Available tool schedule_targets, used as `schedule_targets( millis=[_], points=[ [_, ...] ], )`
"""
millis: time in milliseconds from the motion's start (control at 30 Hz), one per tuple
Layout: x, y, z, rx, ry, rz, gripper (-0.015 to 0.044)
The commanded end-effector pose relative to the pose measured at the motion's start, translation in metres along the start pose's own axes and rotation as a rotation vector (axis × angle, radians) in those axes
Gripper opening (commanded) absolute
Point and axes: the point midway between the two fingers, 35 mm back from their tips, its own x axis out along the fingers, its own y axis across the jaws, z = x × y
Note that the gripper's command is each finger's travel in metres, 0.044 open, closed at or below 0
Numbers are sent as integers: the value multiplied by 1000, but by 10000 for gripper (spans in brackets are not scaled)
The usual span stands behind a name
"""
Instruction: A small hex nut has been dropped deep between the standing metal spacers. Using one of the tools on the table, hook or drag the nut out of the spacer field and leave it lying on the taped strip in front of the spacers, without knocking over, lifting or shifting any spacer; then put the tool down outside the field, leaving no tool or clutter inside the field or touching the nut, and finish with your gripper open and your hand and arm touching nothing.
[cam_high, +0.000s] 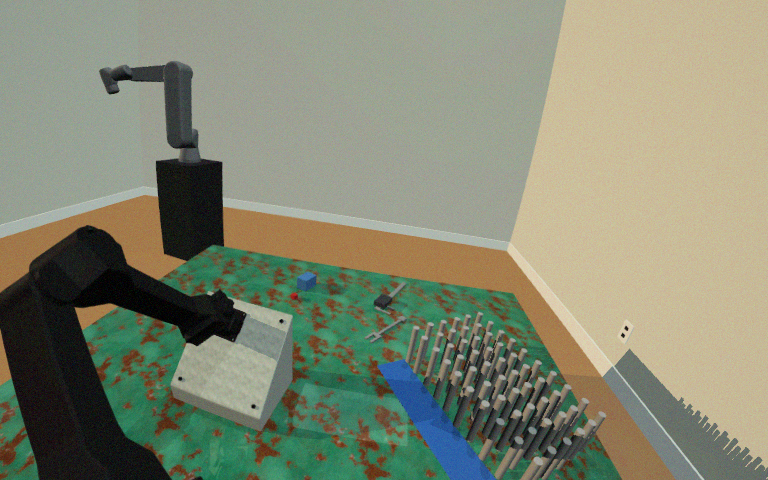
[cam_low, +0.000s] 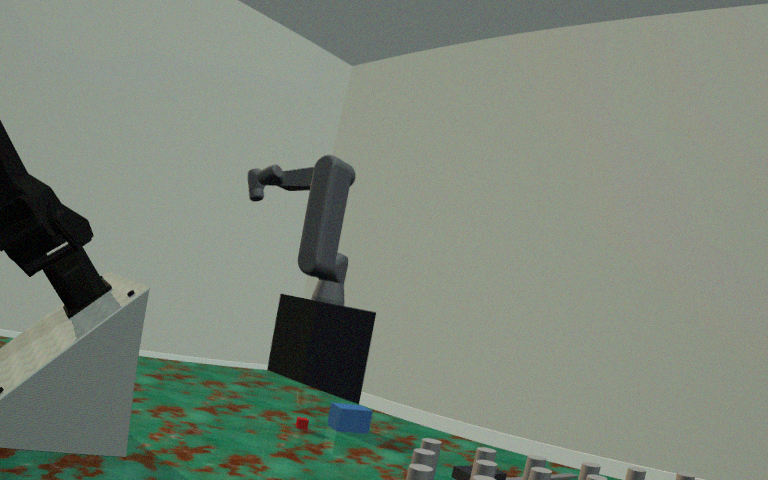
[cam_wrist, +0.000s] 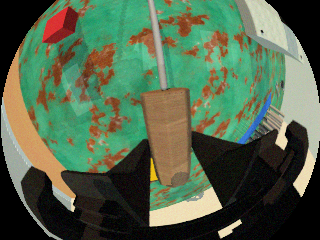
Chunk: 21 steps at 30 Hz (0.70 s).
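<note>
My gripper (cam_wrist: 169, 139) is shut on the wooden handle (cam_wrist: 167, 112) of a tool in the wrist view. The tool's thin grey rod (cam_wrist: 157, 45) runs out of the top of that view, so its far end is hidden. In the top and exterior views the fingers and this tool are out of frame. The metal spacers (cam_high: 485, 390) (cam_low: 420, 470) stand upright in rows at the right of the top view. The blue taped strip (cam_high: 420, 404) (cam_wrist: 257, 120) lies along their near side. A fork-ended tool (cam_high: 387, 328) lies left of the spacers. I cannot see the nut.
The pale sloped block (cam_high: 220, 367) (cam_low: 73, 396) (cam_wrist: 260, 20) stands under my arm's base. Also on the table are a red cube (cam_high: 293, 296) (cam_low: 302, 423) (cam_wrist: 59, 26), a blue box (cam_high: 306, 281) (cam_low: 349, 418), a dark block (cam_high: 382, 301) and a yellow piece (cam_wrist: 153, 171). A grey arm (cam_high: 178, 107) (cam_low: 323, 220) stands beyond.
</note>
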Motion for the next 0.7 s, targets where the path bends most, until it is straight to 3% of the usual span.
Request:
schedule_targets(
  millis=[0,667],
  points=[
    [0,-8,2,-91,6,-16,0],
    [-12,-37,-22,-630,99,-23,0]
  ],
)
